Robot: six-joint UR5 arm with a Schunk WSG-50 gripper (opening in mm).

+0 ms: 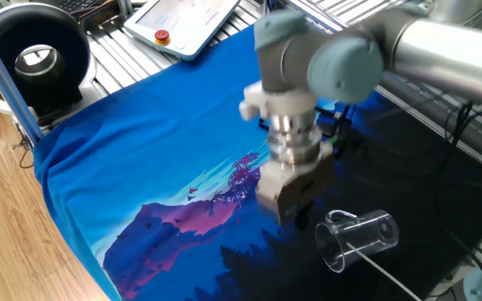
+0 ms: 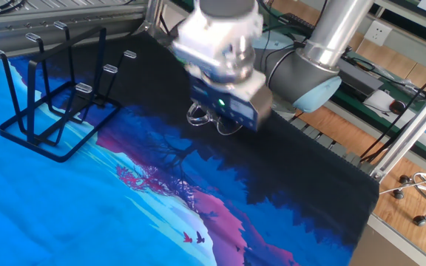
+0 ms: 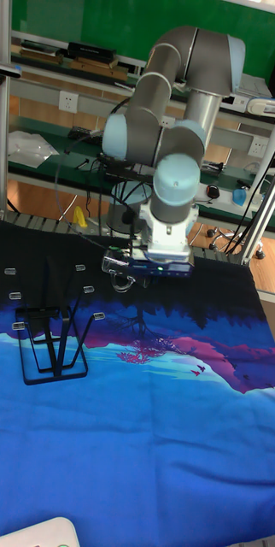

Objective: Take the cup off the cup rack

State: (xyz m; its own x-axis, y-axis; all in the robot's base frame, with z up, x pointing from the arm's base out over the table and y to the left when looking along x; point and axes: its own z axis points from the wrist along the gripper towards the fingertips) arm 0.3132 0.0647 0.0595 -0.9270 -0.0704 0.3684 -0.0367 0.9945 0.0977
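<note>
The small clear tapered plastic cup (image 1: 360,238) lies on its side on the dark part of the printed blue cloth that covers the counter (image 1: 124,159), near the cloth's edge closest to the robot's base, with its open mouth turned toward the gripper (image 1: 295,219). It is off the black wire cup rack (image 2: 54,111) altogether: the rack stands upright with its rectangular base flat on the cloth, well apart from the cup toward the opposite edge, and none of its thin pegs carries anything. From that layout the task does not look done yet, and the tumbler is still lying on its side about where it was before; being round, it could roll if nudged.

The gripper hangs just beside the cup and above the cloth, with nothing between its fingers in the one fixed view. The fingers themselves are blurred and partly hidden under the wrist body, so I cannot tell whether they stand apart or together. In the other fixed view the cup (image 2: 202,115) shows only as a glint behind the gripper body.
</note>
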